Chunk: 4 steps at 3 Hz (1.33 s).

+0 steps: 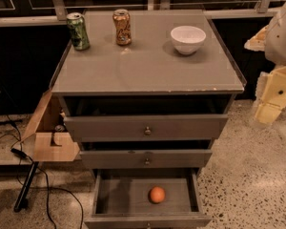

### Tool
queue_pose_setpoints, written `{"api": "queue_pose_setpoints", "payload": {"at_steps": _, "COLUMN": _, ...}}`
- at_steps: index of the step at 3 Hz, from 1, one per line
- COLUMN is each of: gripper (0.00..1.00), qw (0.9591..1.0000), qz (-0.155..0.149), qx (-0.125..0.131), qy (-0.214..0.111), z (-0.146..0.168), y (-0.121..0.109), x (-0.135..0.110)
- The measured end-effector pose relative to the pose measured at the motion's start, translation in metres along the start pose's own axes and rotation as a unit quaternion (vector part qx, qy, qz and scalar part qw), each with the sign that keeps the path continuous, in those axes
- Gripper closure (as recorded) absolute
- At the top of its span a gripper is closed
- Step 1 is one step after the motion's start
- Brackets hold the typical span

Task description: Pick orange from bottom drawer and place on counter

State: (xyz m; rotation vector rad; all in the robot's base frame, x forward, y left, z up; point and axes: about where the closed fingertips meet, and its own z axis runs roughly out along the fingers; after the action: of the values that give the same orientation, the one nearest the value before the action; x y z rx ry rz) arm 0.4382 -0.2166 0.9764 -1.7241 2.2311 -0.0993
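The orange (157, 194) lies in the open bottom drawer (119, 197), a little right of its middle. The drawer is pulled far out at the foot of the grey cabinet. The counter (148, 66) is the cabinet's flat grey top, with a chipped pale front edge. My gripper (271, 99) hangs at the right edge of the view, beside the cabinet's right side at about counter height. It is well away from the orange and holds nothing that I can see.
On the counter stand a green can (78, 31) at the back left, a copper-orange can (121, 27) at the back middle and a white bowl (188, 39) at the back right. The two upper drawers (145, 128) stand slightly out. A cardboard box (50, 137) and cables (28, 185) lie on the floor at the left.
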Motion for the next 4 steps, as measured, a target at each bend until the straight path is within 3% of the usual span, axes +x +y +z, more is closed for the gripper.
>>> {"api": "queue_pose_setpoints", "payload": {"at_steps": 1, "gripper": 0.0, "qw": 1.0, "qz": 0.0, "qx": 0.0, "qy": 0.0, "z": 0.0, "y": 0.0, "x": 0.0}}
{"api": "queue_pose_setpoints", "payload": {"at_steps": 2, "gripper": 0.15, "qw": 1.0, "qz": 0.0, "qx": 0.0, "qy": 0.0, "z": 0.0, "y": 0.0, "x": 0.0}}
{"api": "queue_pose_setpoints", "payload": {"at_steps": 3, "gripper": 0.38, "qw": 0.9996, "qz": 0.015, "qx": -0.004, "qy": -0.022, "z": 0.002, "y": 0.001, "x": 0.008}}
{"api": "queue_pose_setpoints", "payload": {"at_steps": 4, "gripper": 0.62, "qw": 0.9972, "qz": 0.049, "qx": -0.017, "qy": -0.054, "z": 0.011, "y": 0.005, "x": 0.025}}
